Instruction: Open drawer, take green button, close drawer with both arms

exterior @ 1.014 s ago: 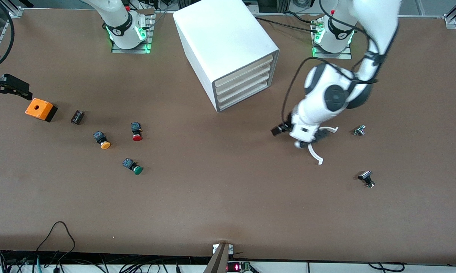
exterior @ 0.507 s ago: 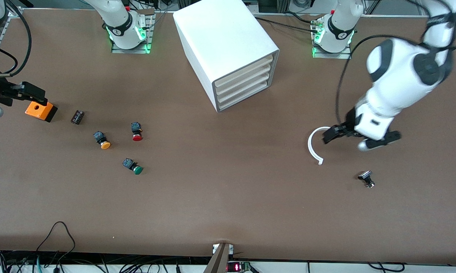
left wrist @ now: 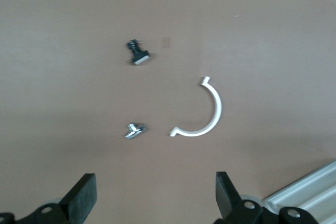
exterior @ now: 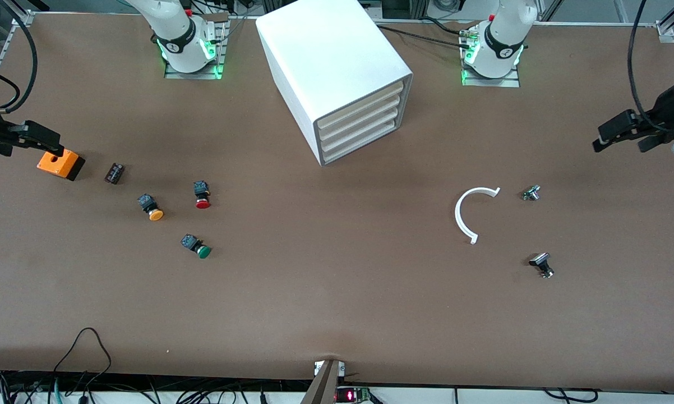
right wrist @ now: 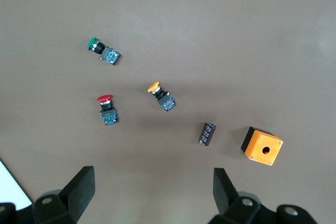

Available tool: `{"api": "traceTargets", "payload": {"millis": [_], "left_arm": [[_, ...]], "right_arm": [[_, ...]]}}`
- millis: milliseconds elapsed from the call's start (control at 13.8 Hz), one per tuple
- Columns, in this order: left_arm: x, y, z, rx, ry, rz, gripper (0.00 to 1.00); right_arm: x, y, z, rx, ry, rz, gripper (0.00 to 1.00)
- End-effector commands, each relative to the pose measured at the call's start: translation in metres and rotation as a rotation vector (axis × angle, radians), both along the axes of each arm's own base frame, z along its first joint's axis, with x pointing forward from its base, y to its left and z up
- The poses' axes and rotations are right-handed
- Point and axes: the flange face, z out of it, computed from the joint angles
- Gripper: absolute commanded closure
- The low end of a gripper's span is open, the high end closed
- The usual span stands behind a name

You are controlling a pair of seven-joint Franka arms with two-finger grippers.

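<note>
Left gripper (exterior: pixel 631 134): we see it up over the left arm's end of the table, jaws spread wide, nothing between them.
Right gripper (exterior: pixel 31 140): it hangs over the right arm's end, jaws equally wide and empty, above the orange box (exterior: pixel 60 163).
Drawer (exterior: pixel 362 141): lowest of four in the white cabinet (exterior: pixel 331 73), pushed in flush; it lies well apart from both sets of jaws, roughly between them.
Button (exterior: pixel 197 247): the green-capped one lies on its side on the open table, not in the drawer; in the right wrist view (right wrist: pixel 102 50) it sits ahead of the right jaws, past the red button (right wrist: pixel 106 109) and the orange-capped button (right wrist: pixel 161 96).
Handling, button: we judge it light, rigid and prone to rolling on its round cap; the squarish dark body offers flatter faces for the jaws than the cap.
Handling, drawer: we expect a light plastic tray that slides easily; the sloped front lip looks like the only hold, and the cabinet may shift when pulled.
Open room: bare table in front of the drawer; the button's neighbours stand apart from it.
Under left jaws: a white curved piece (left wrist: pixel 202 116) and two small metal parts (left wrist: pixel 135 130) (left wrist: pixel 137 53), clear of the cabinet front.
</note>
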Motion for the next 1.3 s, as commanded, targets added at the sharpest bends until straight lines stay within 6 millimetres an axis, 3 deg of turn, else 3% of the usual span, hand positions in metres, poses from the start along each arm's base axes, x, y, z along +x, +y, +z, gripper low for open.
{"api": "traceTargets", "payload": {"millis": [0, 145, 290, 435, 1232], "left_arm": [[0.017, -0.015, -0.009, 0.065, 0.031, -0.055, 0.0], [0.016, -0.033, -0.01, 0.067, 0.044, -0.088, 0.0], [0.012, -0.033, -0.013, 0.084, 0.082, -0.093, 0.0], [0.011, -0.041, -0.014, 0.088, 0.086, -0.109, 0.0], [0.01, -0.043, -0.014, 0.088, 0.094, -0.115, 0.0]], "right_arm": [[-0.001, 0.01, 0.007, 0.016, -0.024, -0.119, 0.0], [-0.003, 0.002, 0.008, 0.02, -0.019, -0.075, 0.0], [-0.004, 0.002, 0.008, 0.026, -0.008, 0.039, 0.0], [-0.004, 0.005, 0.008, 0.025, -0.005, 0.038, 0.0], [-0.006, 0.001, 0.006, 0.024, 0.014, 0.036, 0.0]]}}
